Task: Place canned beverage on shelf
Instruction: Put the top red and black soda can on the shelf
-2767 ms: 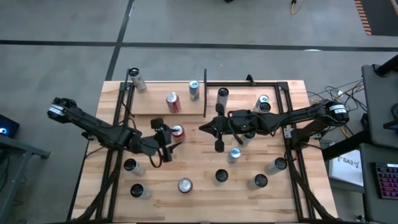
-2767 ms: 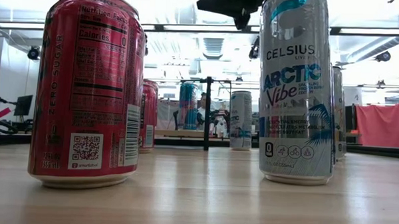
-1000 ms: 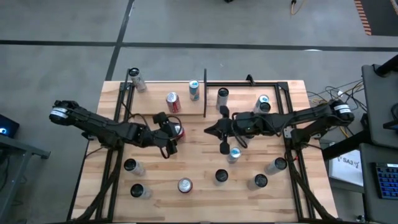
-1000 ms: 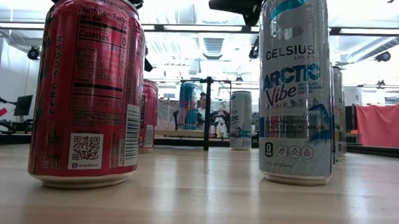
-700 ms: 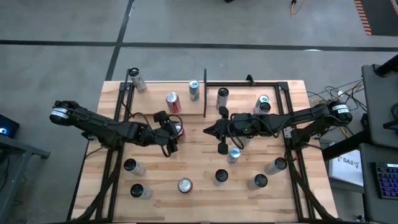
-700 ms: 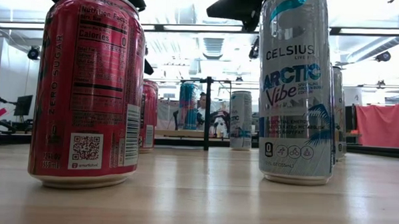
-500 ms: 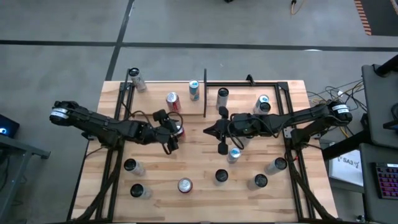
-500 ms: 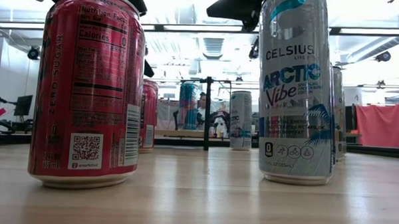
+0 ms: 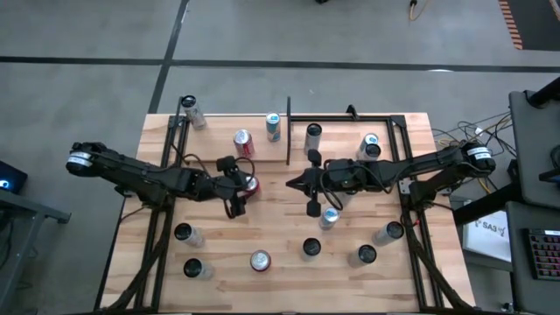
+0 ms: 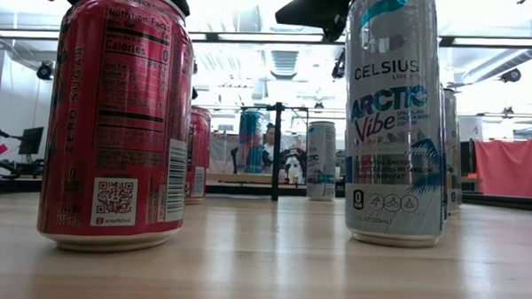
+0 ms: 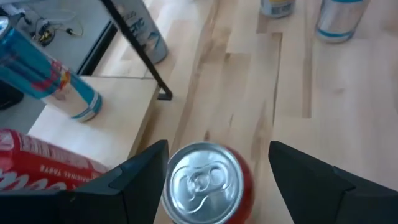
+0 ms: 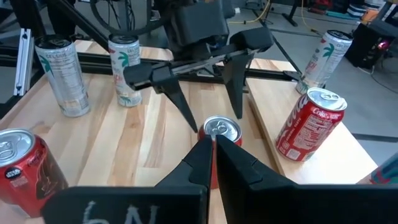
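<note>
A red can (image 9: pixel 252 184) stands upright on its base on the table, just in front of the shelf (image 9: pixel 214 144), a pale plywood panel with black rods. My left gripper (image 11: pixel 219 146) is open, one finger on each side of the can's top (image 11: pixel 205 183); I cannot tell whether either finger touches it. A red can (image 9: pixel 242 143) and a blue can (image 9: pixel 273 125) stand on the shelf. My right gripper (image 12: pixel 211 140) is shut and hovers right of the red can (image 12: pixel 221 129), pointing at it.
Several more cans stand toward the near edge, among them a red one (image 10: pixel 116 118) and a silver one (image 10: pixel 396 118). Another can (image 9: pixel 330 217) stands below my right arm. A bare black frame (image 9: pixel 350 116) at the far right holds three cans.
My left gripper has turned slightly toward the far edge, its fingers staying on either side of the red can. The can has not moved.
</note>
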Robot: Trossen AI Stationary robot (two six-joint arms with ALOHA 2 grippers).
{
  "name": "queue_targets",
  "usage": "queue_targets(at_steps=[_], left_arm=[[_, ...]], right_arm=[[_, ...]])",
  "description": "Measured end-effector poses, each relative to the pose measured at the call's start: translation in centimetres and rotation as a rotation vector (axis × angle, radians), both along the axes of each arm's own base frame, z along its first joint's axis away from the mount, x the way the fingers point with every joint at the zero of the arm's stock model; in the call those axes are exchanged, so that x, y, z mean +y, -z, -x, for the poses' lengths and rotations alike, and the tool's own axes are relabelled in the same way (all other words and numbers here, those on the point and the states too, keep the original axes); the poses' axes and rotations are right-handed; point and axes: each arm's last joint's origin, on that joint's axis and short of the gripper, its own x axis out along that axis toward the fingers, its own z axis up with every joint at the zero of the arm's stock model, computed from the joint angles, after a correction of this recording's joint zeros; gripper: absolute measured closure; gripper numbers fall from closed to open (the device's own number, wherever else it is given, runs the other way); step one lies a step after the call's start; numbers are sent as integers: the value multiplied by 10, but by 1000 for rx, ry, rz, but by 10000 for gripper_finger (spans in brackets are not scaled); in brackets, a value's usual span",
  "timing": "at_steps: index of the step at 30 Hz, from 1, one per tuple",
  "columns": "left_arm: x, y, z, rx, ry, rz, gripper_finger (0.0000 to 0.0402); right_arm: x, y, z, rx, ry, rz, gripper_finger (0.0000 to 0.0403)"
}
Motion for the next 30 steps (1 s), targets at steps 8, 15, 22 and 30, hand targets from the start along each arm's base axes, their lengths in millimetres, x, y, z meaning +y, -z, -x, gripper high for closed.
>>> queue_targets(at_steps=[8,15,22,30], left_arm=[[5,11,3,-52,-34,25,138],[5,8,5,-61,-33,25,133],[6,8,6,-72,-63,46,59],[6,12,9,-74,-131,101,6]], right_arm=[[-7,1,-1,3,30,5,392],[-10,1,-1,5,40,17,392],[-10,1,-1,3,44,7,392],[-10,2,-1,9,53,-22,392]])
